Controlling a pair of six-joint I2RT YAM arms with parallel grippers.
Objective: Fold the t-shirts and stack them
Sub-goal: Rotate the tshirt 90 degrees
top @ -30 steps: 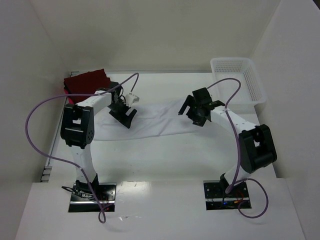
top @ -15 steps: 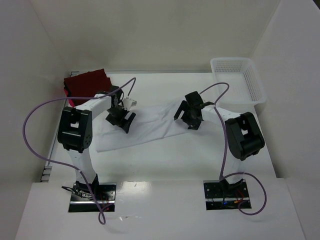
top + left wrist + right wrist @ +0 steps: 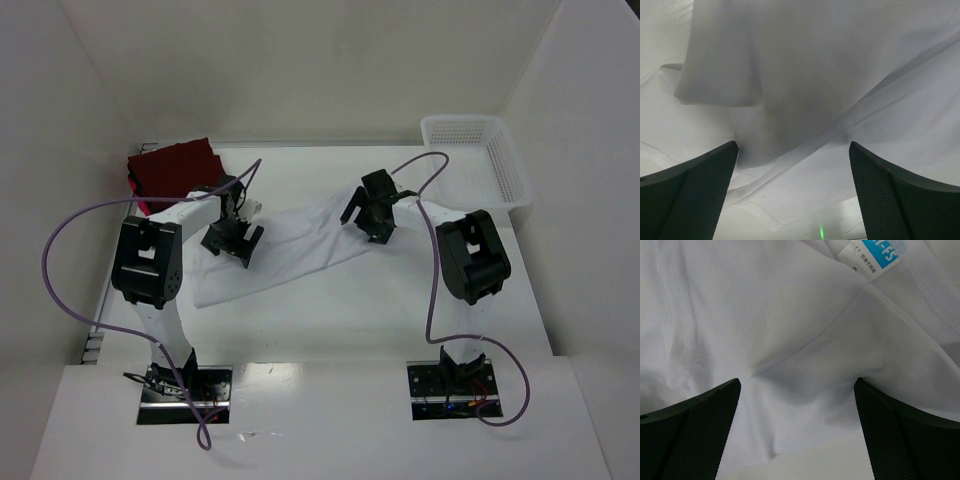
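Apparently pressing white t-shirt (image 3: 295,245) flat for folding: left gripper (image 3: 232,243) at its 9 o'clock end, right gripper (image 3: 370,218) at 2 o'clock, fingers (image 3: 687,195) wide on both, clamping nothing.

White table (image 3: 330,320), white walls (image 3: 300,70), even light

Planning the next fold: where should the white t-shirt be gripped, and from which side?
Probably at its two ends, from straight above. The white t-shirt lies flat on the table, so only a top-down pinch gathers cloth. The open right gripper hangs by the neck label; the open left gripper is over a raised crease, an easy pinch.
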